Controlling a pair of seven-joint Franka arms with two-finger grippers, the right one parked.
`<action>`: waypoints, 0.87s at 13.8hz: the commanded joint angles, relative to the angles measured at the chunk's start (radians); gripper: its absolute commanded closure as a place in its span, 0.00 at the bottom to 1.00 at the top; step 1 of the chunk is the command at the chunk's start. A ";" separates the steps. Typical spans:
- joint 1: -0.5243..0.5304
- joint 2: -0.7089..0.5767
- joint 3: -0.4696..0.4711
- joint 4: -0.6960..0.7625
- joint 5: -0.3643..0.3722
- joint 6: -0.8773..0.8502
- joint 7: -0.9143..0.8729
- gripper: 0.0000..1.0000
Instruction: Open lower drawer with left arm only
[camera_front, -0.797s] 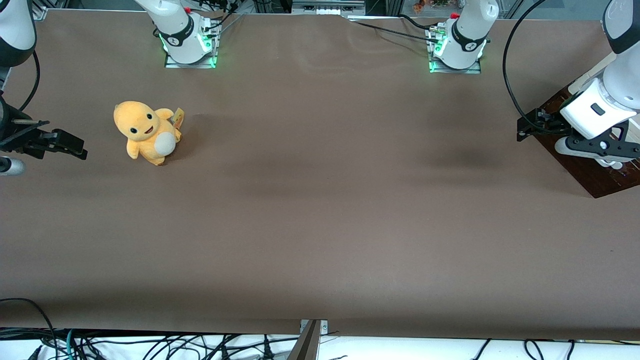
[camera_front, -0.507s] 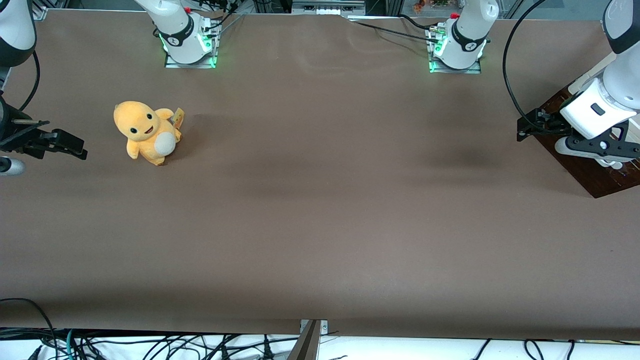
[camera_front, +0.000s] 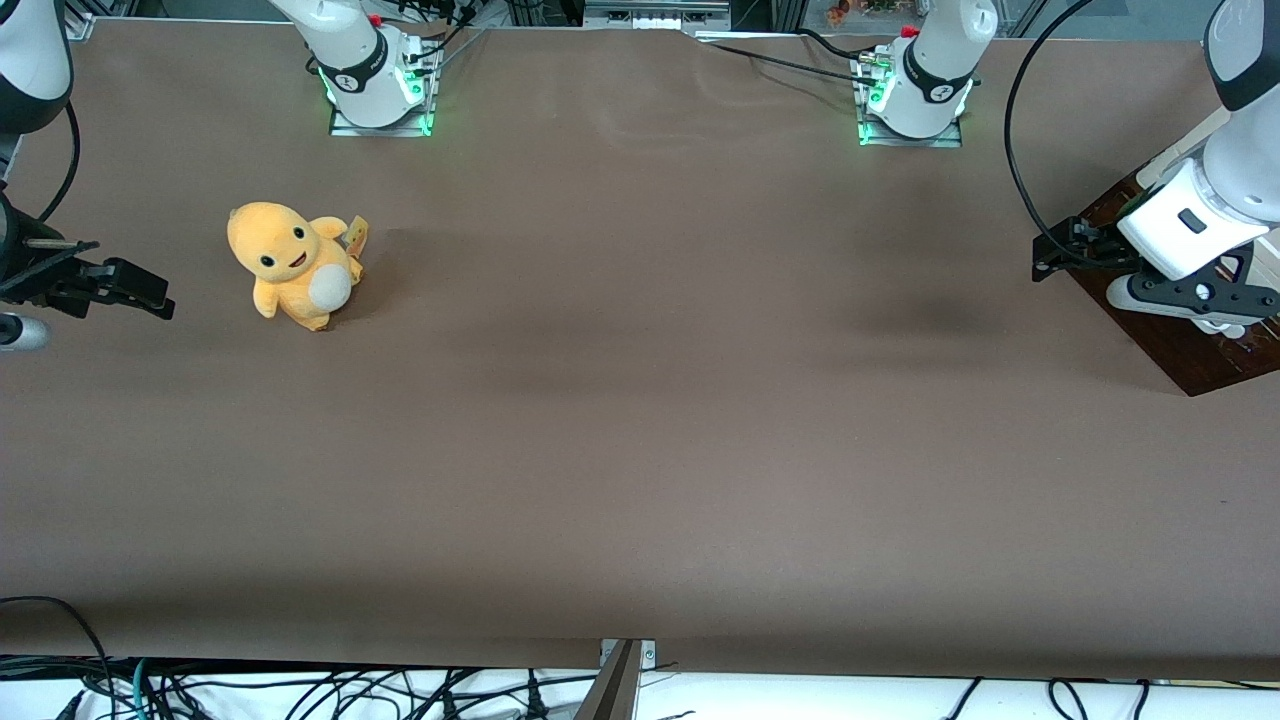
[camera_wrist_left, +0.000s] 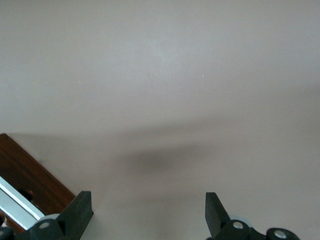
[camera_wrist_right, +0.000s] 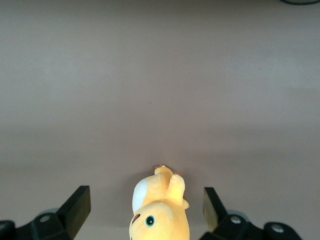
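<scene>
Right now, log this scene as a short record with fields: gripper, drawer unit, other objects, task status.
gripper: left arm's gripper open, fingers spread wide with nothing between them, at the working arm's end of the table
drawer unit: dark-brown wooden cabinet at the table edge, partly hidden by the left arm; whether the lower drawer is open cannot be told
other objects: orange plush toy on the brown table, toward the parked arm's end
task status: the gripper holds nothing

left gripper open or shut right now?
Open. Wrist view shows the gripper with its fingers wide apart, bare table between them, beside the dark wooden cabinet.
</scene>
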 joint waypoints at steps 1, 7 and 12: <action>0.000 0.019 -0.003 0.026 0.014 -0.064 0.010 0.00; 0.015 0.046 0.008 0.026 0.014 -0.062 0.018 0.00; 0.021 0.066 0.002 0.069 0.036 -0.075 0.001 0.00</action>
